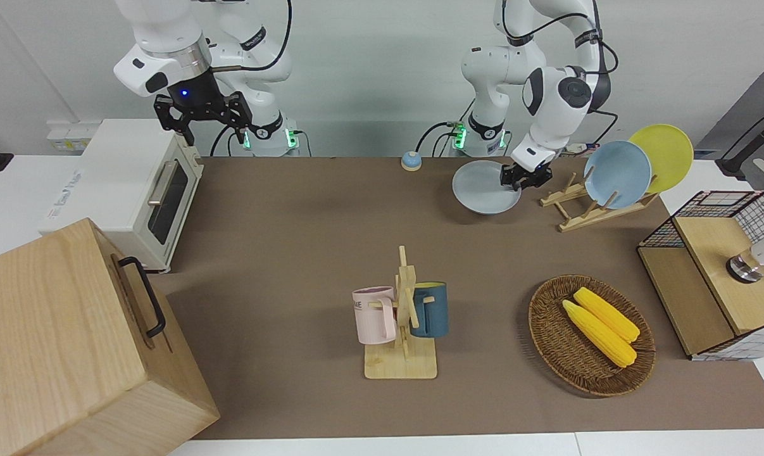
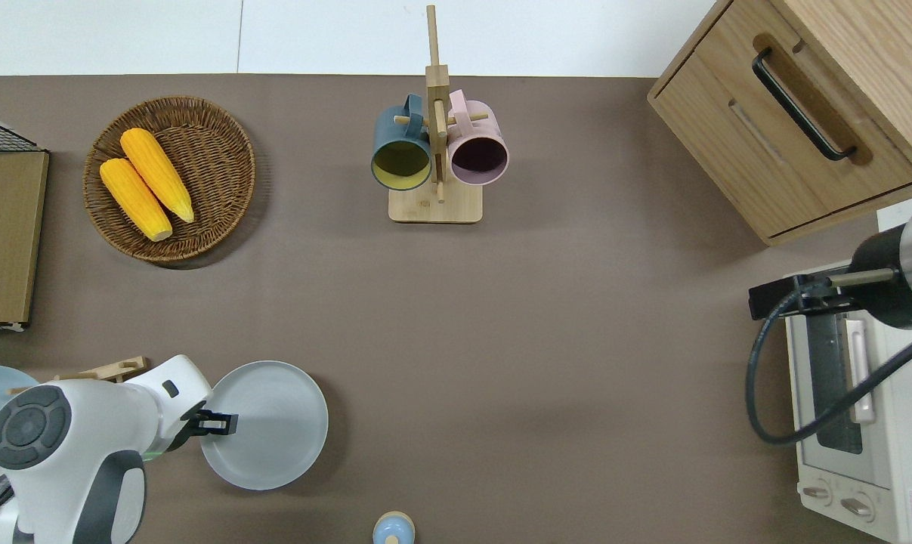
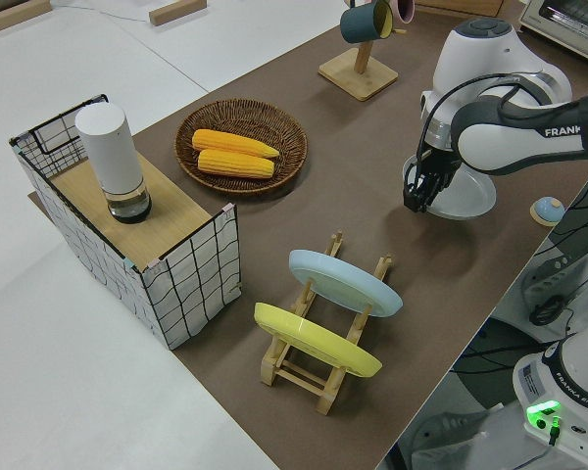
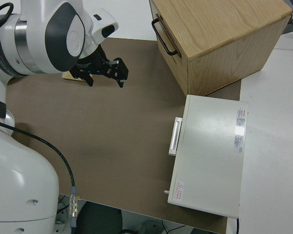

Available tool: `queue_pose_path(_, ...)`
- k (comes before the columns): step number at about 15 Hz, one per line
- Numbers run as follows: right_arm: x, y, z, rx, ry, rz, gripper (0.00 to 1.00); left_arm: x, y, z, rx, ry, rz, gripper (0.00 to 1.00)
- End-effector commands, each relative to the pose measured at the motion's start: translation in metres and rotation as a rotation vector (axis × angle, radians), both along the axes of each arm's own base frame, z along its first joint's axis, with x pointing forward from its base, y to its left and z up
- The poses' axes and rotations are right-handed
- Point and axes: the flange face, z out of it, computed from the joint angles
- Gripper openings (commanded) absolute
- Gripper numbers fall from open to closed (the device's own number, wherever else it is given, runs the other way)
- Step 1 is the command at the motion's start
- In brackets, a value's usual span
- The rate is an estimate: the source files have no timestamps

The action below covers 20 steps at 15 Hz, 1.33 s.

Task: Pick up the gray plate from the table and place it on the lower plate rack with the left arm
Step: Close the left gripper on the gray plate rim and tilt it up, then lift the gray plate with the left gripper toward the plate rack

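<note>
One thin rim edge is all your left gripper [image 2: 221, 424] appears clamped on, so the gray plate [image 2: 270, 425], jutting sideways from the jaws over the table [image 2: 546, 317], may droop or slip.

— What do you see at the left arm's end of the bench [image 1: 306, 253]?
— Your left hand [image 1: 525, 178] grips the rim of the gray plate [image 1: 483, 188], beside the lower plate rack [image 1: 578, 206] holding a blue plate [image 1: 617, 174] and a yellow plate [image 1: 665, 155].
— And your right hand [image 1: 202, 120]?
— Parked, fingers apart.
</note>
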Motion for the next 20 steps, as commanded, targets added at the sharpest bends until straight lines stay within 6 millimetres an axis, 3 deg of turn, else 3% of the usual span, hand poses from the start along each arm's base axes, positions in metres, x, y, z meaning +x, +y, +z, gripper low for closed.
queue_pose_path(1, -0.003, 0.001, 0.003, 0.006, 0.007, 0.002, 0.990, 0.011, 0.008, 0.052, -0.017, 0.005, 0.005, 0.00)
queue_pose_path(7, -0.003, 0.001, 0.003, 0.006, 0.007, 0.000, 0.990, 0.026, 0.032, 0.141, 0.043, 0.018, 0.016, 0.00)
queue_pose_path(10, -0.003, 0.001, 0.003, 0.006, 0.007, 0.000, 0.990, 0.026, 0.040, 0.166, 0.121, 0.019, 0.003, 0.00)
queue_pose_path(13, -0.003, 0.001, 0.003, 0.006, 0.007, 0.000, 0.990, 0.025, 0.044, 0.181, 0.277, 0.031, -0.030, 0.00)
queue_pose_path(20, -0.003, 0.001, 0.003, 0.006, 0.007, 0.000, 0.990, 0.020, 0.034, 0.183, 0.641, 0.099, -0.101, 0.00)
